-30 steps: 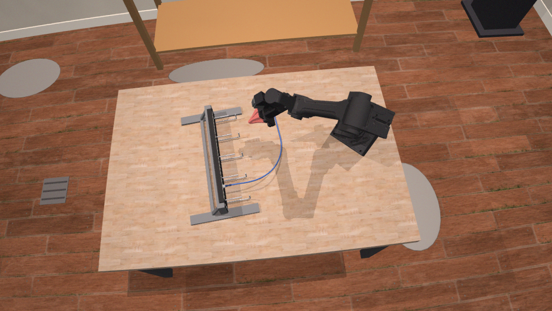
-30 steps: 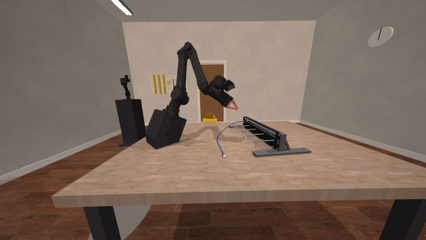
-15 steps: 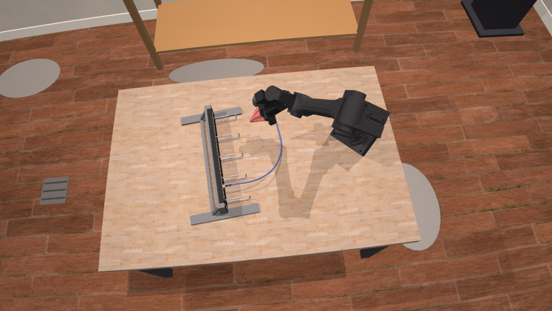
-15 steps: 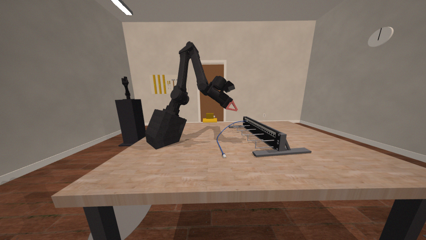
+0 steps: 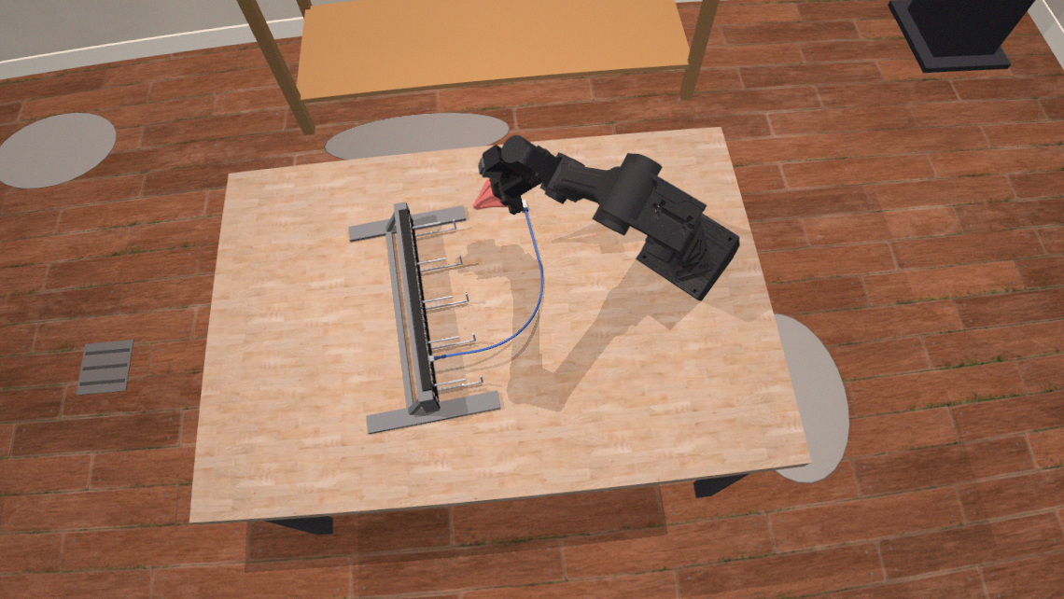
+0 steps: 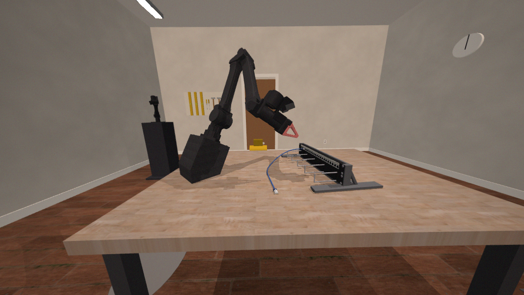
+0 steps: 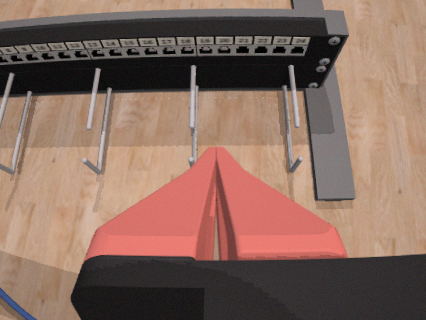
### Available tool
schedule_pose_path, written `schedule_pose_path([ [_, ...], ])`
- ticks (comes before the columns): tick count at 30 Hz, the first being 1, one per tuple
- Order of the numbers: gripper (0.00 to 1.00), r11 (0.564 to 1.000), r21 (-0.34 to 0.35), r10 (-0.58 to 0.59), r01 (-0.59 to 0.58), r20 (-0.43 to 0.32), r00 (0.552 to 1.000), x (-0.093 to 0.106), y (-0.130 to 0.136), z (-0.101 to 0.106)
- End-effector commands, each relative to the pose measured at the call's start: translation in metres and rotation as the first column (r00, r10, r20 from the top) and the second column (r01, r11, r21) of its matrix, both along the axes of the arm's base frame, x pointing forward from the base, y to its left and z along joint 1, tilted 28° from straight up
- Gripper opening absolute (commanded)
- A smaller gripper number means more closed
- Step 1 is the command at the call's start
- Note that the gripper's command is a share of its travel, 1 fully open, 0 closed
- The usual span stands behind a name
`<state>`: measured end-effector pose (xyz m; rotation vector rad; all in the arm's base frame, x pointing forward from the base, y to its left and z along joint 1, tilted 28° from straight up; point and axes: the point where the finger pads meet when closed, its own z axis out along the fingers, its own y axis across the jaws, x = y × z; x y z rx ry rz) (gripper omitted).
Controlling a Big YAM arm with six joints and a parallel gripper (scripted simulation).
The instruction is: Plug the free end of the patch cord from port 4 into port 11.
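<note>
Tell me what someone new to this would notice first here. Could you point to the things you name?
The big black arm [image 5: 633, 189] [image 6: 238, 78] stands out, rising from the table and ending in a pinched coral-red tool [image 5: 476, 207] [image 6: 297, 136] [image 7: 216, 160]. Next comes the bright blue cord [image 5: 541, 283] [image 6: 267, 169] [image 7: 15, 306], curving from the long dark rack [image 5: 402, 253] [image 6: 346, 175] [image 7: 336, 22] to a loose plug [image 5: 525, 203] [image 6: 275, 191] on the table.

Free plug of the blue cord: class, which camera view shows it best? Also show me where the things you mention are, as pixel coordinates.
The exterior view: the plug [image 5: 525, 203] [image 6: 275, 191] lies unobstructed on the tabletop. The top view shows it small beside the end effector [image 5: 476, 206]; the wrist view misses it.
</note>
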<state>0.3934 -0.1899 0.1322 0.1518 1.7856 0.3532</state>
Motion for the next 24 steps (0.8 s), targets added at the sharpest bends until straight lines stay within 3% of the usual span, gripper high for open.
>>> schedule_pose_path([
  [1, 0.00, 0.998, -0.055, -0.017, 0.018, 0.034, 0.999, 0.007, -0.029, 0.010],
  [10, 0.00, 0.999, -0.050, -0.017, 0.019, 0.028, 0.999, 0.007, -0.043, 0.003],
  [16, 0.00, 0.999, -0.041, -0.013, 0.014, 0.018, 1.000, 0.006, -0.038, -0.002],
  [21, 0.00, 0.999, -0.041, -0.007, 0.008, 0.024, 1.000, 0.015, -0.035, -0.001],
  [24, 0.00, 0.999, -0.040, -0.004, 0.005, 0.029, 1.000, 0.031, -0.031, -0.002],
])
